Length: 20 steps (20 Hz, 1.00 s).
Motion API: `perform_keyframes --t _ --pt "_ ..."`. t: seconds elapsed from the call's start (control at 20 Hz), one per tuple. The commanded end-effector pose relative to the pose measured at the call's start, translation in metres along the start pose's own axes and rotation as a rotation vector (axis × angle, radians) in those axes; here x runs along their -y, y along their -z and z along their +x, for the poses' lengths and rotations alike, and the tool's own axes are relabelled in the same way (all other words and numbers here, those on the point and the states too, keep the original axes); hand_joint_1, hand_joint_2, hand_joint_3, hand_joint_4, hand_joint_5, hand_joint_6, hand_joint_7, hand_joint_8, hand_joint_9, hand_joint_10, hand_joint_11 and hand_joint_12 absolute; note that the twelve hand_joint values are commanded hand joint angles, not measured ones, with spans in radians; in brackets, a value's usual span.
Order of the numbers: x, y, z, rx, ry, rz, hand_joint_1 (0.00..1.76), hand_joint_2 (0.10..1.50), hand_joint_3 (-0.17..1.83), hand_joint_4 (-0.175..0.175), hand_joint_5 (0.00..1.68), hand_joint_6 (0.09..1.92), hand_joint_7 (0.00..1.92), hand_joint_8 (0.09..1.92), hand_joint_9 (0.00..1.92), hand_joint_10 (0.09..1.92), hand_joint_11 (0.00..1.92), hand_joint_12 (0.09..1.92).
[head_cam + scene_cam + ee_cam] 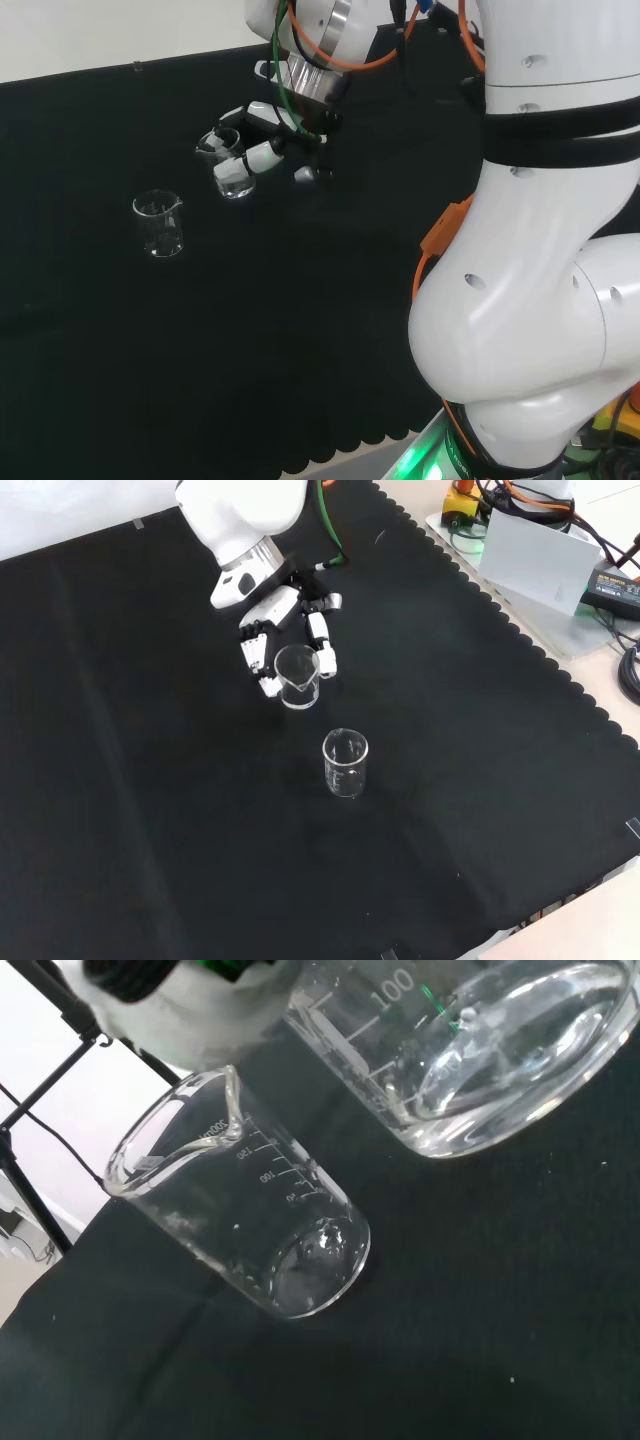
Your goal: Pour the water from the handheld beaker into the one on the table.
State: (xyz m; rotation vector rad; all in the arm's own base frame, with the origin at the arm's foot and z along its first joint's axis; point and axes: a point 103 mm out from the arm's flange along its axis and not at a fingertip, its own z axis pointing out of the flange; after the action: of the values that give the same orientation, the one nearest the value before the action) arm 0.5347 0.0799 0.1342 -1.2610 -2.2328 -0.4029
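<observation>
Your hand (275, 640) grips the beaker (297, 676) upright, and the empty table beaker (345, 763) stands near it, lower-right in the front view.

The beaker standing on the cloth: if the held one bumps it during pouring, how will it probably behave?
The standing beaker looks empty, so probably light and easily shoved. It is taller than wide, so a knock near its rim might tip it, and its round wall would let it roll. The black cloth may resist sliding.
</observation>
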Motion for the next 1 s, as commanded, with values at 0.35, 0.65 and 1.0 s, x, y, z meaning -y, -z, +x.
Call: perform_keyframes --t 0.35,0.65,1.0 --pt "0.024 0.012 0.019 0.16 -0.041 0.068 1.28 1.13 -0.17 -0.175 1.07 0.9 1.12 0.89 1.36 1.05 1.09 0.94" --pt "0.021 0.007 0.032 0.225 -0.06 0.111 1.18 1.13 -0.17 -0.144 1.1 0.87 1.37 1.2 1.37 1.07 1.09 0.98" --pt "0.017 0.005 0.042 0.284 -0.082 0.154 1.18 1.13 -0.17 -0.145 1.09 0.88 1.38 1.21 1.38 1.08 1.09 0.98"
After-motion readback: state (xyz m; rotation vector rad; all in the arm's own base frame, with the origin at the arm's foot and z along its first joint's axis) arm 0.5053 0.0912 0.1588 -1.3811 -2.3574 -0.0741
